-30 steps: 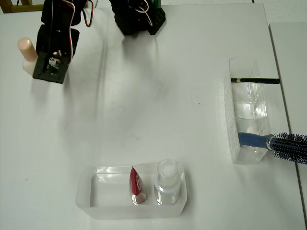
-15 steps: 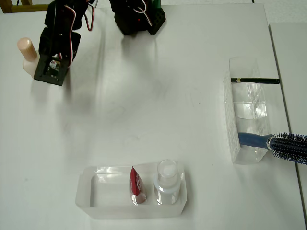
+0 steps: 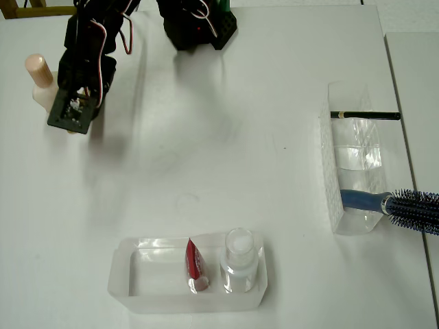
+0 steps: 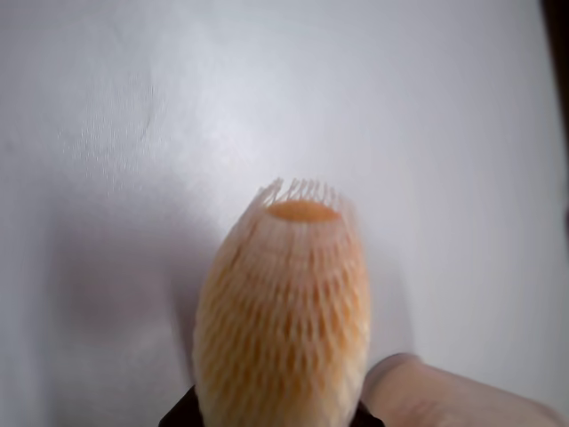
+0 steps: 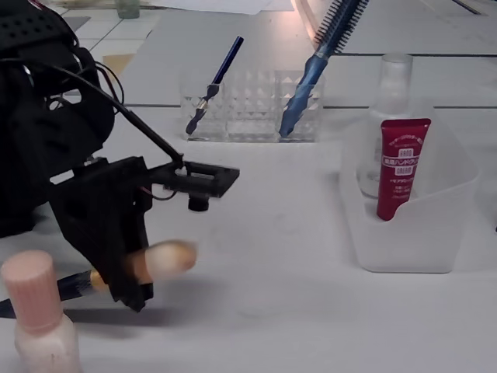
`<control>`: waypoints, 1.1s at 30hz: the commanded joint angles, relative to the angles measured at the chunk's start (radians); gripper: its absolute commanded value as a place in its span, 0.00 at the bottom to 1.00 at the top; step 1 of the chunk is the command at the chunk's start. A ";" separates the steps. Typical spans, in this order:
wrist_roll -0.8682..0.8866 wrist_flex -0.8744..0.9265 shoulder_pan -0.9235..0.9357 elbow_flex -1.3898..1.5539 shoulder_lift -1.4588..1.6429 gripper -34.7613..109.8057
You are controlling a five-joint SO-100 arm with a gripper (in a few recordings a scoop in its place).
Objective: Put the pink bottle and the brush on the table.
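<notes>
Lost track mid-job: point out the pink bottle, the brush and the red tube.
pink bottle point(image 5: 31, 291), fixed view, on its cap.
brush point(image 4: 284, 311), wrist view, on its netted tip.
red tube point(image 5: 397, 167), fixed view, on its label.

Black arm low at the table's far-left corner, gripper clamped on the brush.

In the overhead view the arm reaches from its base at the top edge down to the left, wires looping over the wrist. In the fixed view the gripper point(image 5: 128, 268) hangs close above the table, jaws closed around the brush point(image 5: 159, 259), whose cream tip juts rightward.
</notes>
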 commanded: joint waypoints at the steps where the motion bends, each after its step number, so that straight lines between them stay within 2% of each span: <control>1: -0.011 0.018 0.003 0.000 -0.006 0.24; 14: -0.018 0.011 0.000 -0.278 -0.316 0.24; 33: 0.008 0.058 -0.044 -0.284 -0.330 0.27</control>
